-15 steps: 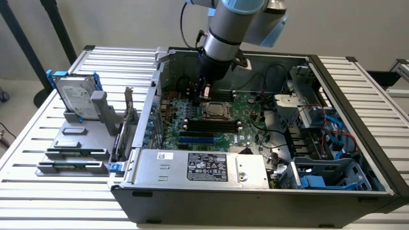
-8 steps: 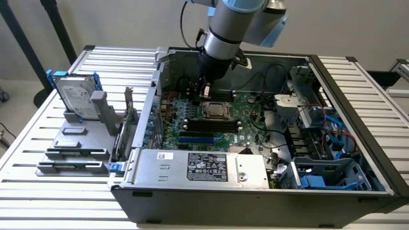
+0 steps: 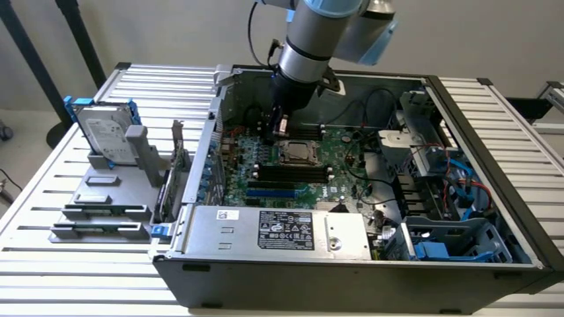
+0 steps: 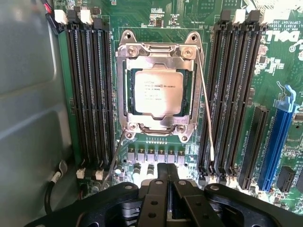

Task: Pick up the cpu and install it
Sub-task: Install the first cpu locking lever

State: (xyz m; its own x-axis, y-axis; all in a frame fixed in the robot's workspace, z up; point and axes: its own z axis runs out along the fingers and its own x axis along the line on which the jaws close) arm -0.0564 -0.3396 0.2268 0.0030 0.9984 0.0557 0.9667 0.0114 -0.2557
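A: One chip to account for. Where's the cpu?
B: Seated flat in the socket frame mid-board, metal top up. Not in the claw.
A: Claw state?
B: Gripper pinched right down, nothing between the fingers. Hangs just above the board, near the socket's edge. In the exterior view it's inside the case, towards the back wall.
A: Risks?
B: Judgement only: with fingers this close to the board, sideways drift could clip the wire lever beside the socket, or the small parts along its edge. Can't tell whether the lever is latched. If loose, a knock could shift the frame and unseat the chip.
A: Surroundings, obstructions?
B: Memory slots flank the socket both sides, empty. Blue slot further off. Black cables loop nr the back wall. Hard drive on a rack outside the case, exterior view's left. Nothing lies over the chip.
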